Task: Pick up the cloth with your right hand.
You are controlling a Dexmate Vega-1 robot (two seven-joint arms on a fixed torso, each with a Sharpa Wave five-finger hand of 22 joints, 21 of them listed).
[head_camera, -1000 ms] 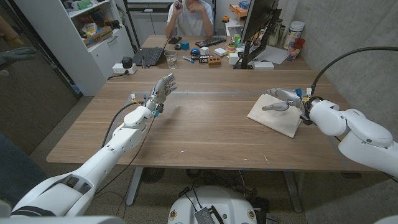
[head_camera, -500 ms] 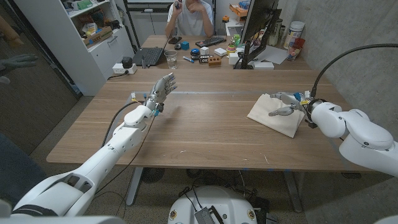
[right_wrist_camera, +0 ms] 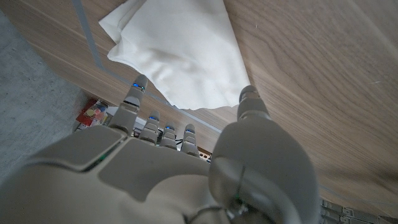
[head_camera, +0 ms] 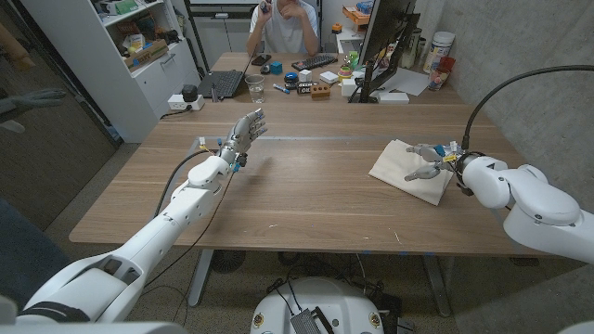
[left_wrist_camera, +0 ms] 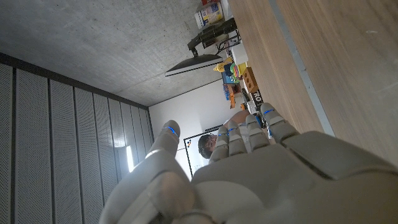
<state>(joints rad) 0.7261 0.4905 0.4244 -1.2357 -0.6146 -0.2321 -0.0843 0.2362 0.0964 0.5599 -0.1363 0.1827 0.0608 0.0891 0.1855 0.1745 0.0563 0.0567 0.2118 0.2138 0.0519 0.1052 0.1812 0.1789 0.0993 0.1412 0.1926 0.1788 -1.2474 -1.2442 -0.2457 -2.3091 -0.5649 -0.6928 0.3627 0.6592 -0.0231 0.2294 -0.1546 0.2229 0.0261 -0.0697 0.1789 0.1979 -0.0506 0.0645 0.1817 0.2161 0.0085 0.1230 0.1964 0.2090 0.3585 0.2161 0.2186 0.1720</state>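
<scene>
Across the wooden worktop (head_camera: 306, 195), the pale cloth (head_camera: 401, 169) lies on the robot's right side, near the far right edge, not yet lifted. Over its right-hand part sits the right hand (head_camera: 429, 160), fingers apart and hovering above the fabric with nothing pinched, as the right wrist view suggests. I judge the grasp and the lift remain. Well apart, the left hand (head_camera: 245, 130) is raised, open and empty.

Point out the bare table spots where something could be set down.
Bare wood spans the middle of the table, between the left robot hand and the cloth, down to the near edge. The right robot hand sits over the cloth. The far desk is crowded.
</scene>
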